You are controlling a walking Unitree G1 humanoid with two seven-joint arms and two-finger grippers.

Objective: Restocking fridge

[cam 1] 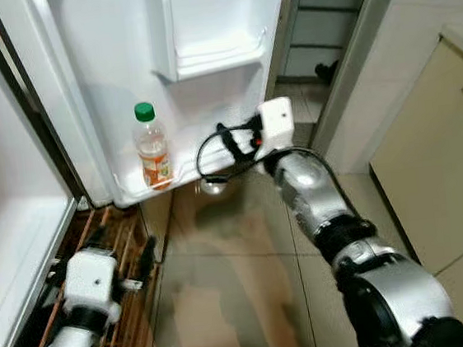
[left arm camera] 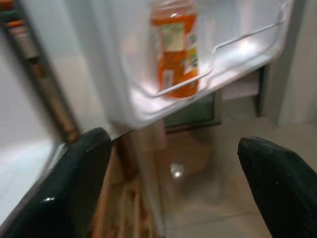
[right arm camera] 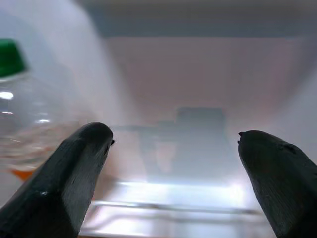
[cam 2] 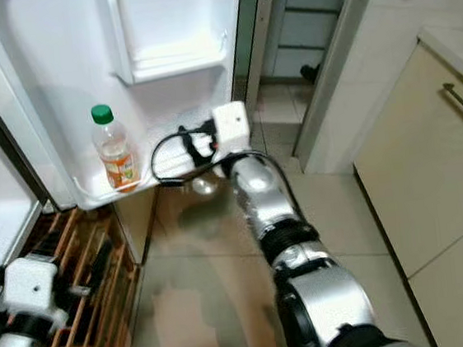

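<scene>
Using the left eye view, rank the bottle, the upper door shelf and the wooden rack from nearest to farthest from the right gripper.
1. Bottle, in the lower door shelf, to the right gripper's left.
2. Upper door shelf, above it.
3. Wooden rack, low on the floor by the left gripper.

Bottle (cam 1: 152,146): green cap, upright in lower door shelf (cam 1: 186,172)
Right gripper (cam 1: 230,145): at shelf, beside bottle
Left gripper (cam 1: 133,258): low, over wooden rack (cam 1: 120,334)
</scene>
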